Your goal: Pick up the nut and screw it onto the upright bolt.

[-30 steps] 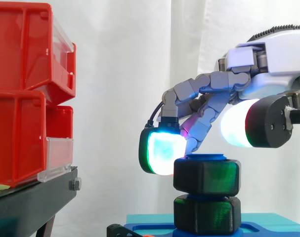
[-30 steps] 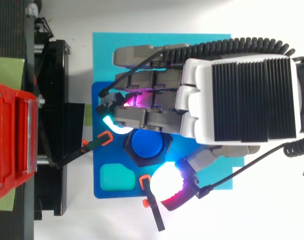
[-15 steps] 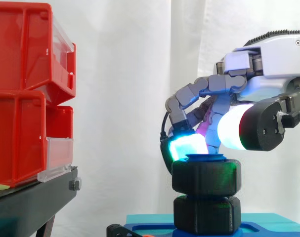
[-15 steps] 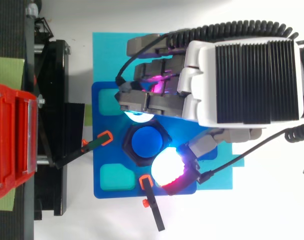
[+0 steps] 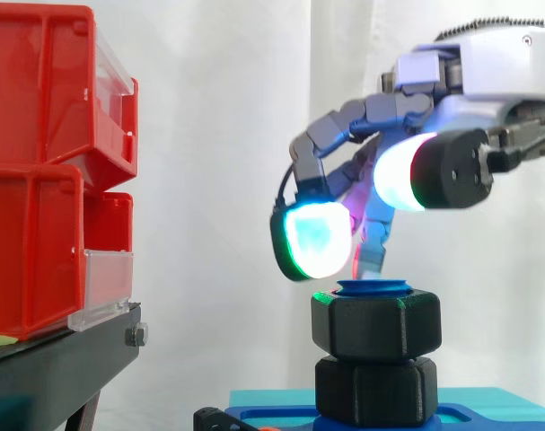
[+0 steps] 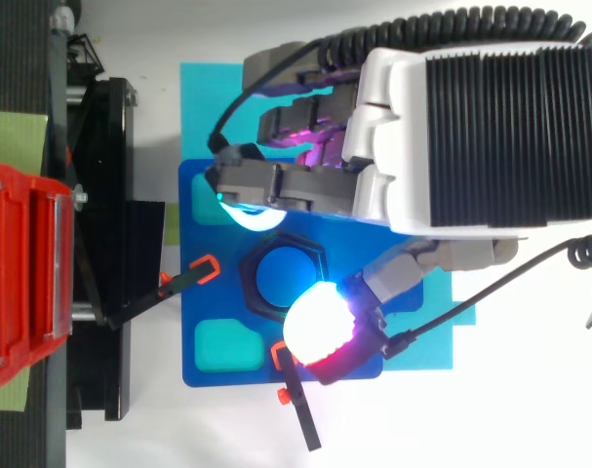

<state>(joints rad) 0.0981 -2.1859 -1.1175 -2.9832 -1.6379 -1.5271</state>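
**A:** Your hand [image 5: 510, 63] hangs over the bolt with its fingers bent downward and nothing in its grasp. The cyan-green finger pad [image 5: 312, 241] sits above and to the left of the nut [image 5: 375, 321], clear of it. The white thumb pad [image 5: 399, 172] is higher up, on the right.

**B:** So how wide is it?

**A:** Wide. From above you see the finger pad [image 6: 249, 210] on one side of the nut [image 6: 247, 285] and the thumb pad [image 6: 320, 331] on the other, with the whole hexagon between them. One finger behind, lit magenta, reaches down near the bolt's top. You cannot tell whether it touches.

**B:** And where is the nut?

**A:** It is on the upright blue bolt [image 5: 373, 287], sitting level, with the bolt's end showing just above its top face. Below it is a second black hexagonal piece [image 5: 375, 391], with a narrow gap between the two. That piece stands on the blue fixture plate [image 6: 210, 304], which lies on a cyan mat [image 6: 203, 107].

**B:** What else is around it?

**A:** Two orange-tipped clamps [image 6: 206, 269] point in at the plate. Your red bins [image 5: 39, 180] are stacked on the black stand [image 5: 57, 368] to the left, well apart from the bolt, and the white curtain [image 5: 218, 135] hangs behind.
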